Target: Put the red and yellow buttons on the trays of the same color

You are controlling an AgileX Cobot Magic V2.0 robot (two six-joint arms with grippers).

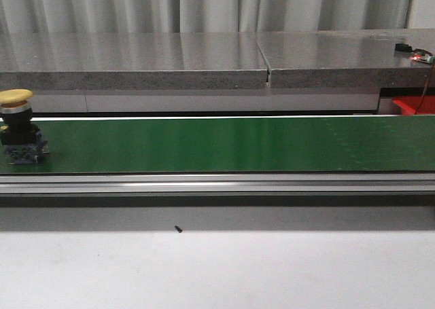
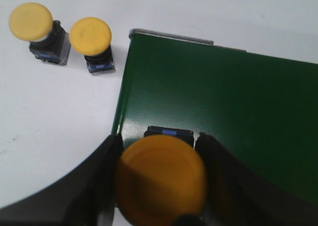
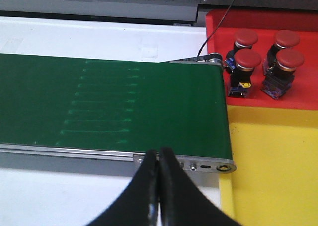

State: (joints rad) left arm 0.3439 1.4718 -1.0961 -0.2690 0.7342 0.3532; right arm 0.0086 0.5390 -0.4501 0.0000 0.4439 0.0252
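Lab or workshop, green conveyor belt (image 1: pixel 224 144), grey bench (image 1: pixel 136 58), curtained backdrop (image 1: pixel 204 7)

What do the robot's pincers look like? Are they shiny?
Both pincers are plain black with a dull, matte finish. The left pincer has two broad curved fingers. The right pincer has two slim fingers tapering to narrow tips. No cables or markings show on either one.

We see a green conveyor belt (image 1: pixel 224 144) crossing the white worktop (image 1: pixel 217 271), grey curtains (image 1: pixel 204 7) behind.
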